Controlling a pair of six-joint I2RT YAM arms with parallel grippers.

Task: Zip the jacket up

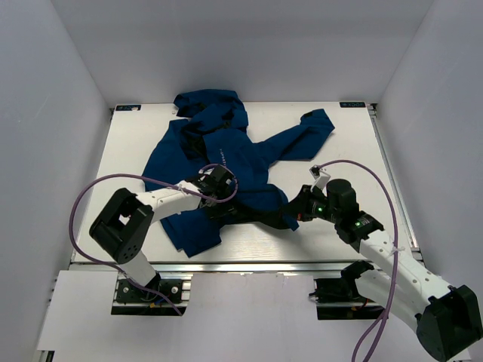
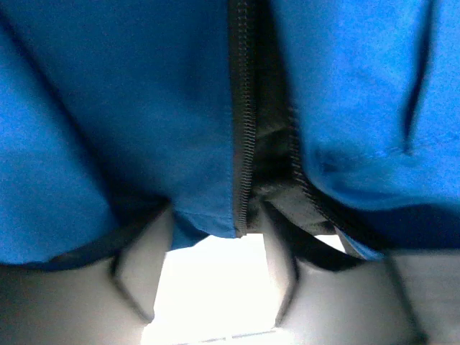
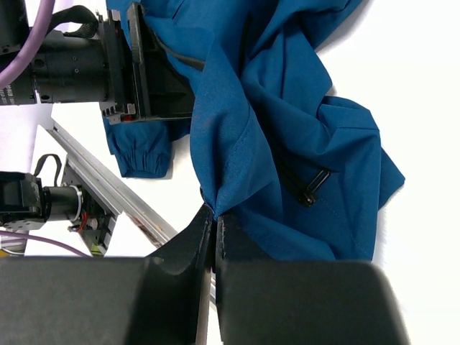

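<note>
Lying spread and crumpled on the white table (image 1: 339, 151), the dark blue jacket (image 1: 226, 158) covers mostly the left and middle part of it. The hood (image 1: 211, 105) is the far end of the jacket, and one long sleeve (image 1: 302, 136) goes out from the body toward the far right. The near hem of the jacket is close to the arms.

The left gripper (image 1: 225, 187) is over the near middle of the jacket, on the front opening. In the left wrist view its fingers (image 2: 140, 277) stand apart, and the lower end of the zipper (image 2: 242, 144) hangs down into the gap between them. The black teeth run straight up the edge of the left blue panel. Beside it, some black lining (image 2: 277, 154) shows before the other blue panel begins. I cannot tell if the fingers already touch the cloth.

The right gripper (image 1: 290, 215) is at the near right corner of the jacket. In the right wrist view its jaws are pressed together on a fold of the blue fabric (image 3: 214, 226), and the cloth goes up from this pinch in a tight ridge. A gathered cuff (image 3: 136, 154) lies at the near edge of the jacket, just below the left gripper (image 3: 136, 65) in that view.
</note>
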